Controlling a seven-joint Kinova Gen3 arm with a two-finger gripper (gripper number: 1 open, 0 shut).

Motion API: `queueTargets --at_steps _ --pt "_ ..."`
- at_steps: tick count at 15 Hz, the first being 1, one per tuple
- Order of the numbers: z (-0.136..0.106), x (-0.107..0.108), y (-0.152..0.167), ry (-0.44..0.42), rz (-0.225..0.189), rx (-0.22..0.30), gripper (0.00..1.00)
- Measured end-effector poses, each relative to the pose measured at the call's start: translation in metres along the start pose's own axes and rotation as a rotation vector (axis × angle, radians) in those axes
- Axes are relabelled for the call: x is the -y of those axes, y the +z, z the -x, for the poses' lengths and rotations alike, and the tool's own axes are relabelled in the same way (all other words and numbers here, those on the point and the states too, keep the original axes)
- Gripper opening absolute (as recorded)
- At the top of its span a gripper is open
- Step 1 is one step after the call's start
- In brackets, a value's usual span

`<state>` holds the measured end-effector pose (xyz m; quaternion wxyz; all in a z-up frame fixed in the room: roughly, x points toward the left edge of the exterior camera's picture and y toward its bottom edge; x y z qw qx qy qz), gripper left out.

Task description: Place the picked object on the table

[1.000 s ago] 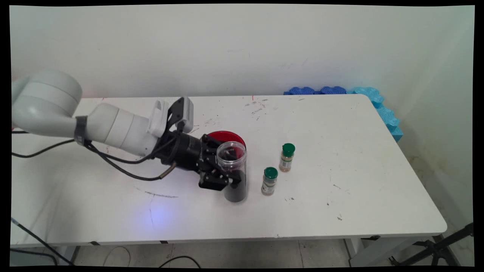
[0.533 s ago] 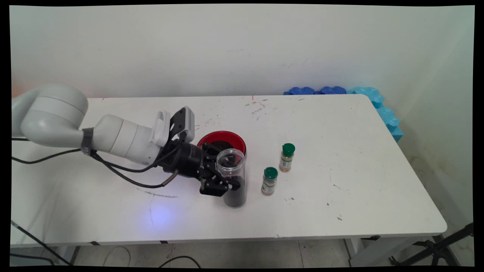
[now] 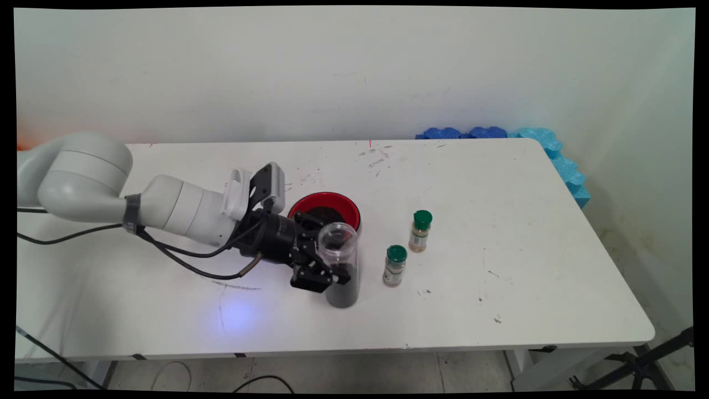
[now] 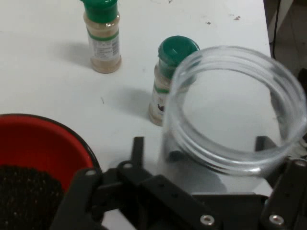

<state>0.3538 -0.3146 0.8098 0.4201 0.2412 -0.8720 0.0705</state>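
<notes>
- Gripper reaches in from the left, low over the white table, fingers clamped on a clear plastic jar about halfway up its side.
- Jar: lidless, mouth open; lower part filled with dark grains, upper part see-through. It tilts a little; its base is at table level, but I cannot tell whether it rests on the surface.
- Hand view: the jar's round rim fills the right of the frame, with the black linkage of the gripper on both sides of it.
- Red bowl sits just behind the jar, toward the wall, holding dark granular matter. In the hand view the bowl is at lower left, close to the gripper's links.
- Two small spice bottles with green caps stand upright to the right of the jar: the nearer bottle just beside it, the farther bottle a bit behind and to the right. They stand apart from each other.
- Blue foam pieces lie at the table's far right corner, against the wall.
- Black cables hang beneath the arm.
</notes>
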Motion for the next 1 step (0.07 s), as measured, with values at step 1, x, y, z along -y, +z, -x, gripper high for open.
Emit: queueTargets --at_steps 1 --pt "0.0006 0.0005 0.0000 0.001 -0.002 -0.001 1.00"
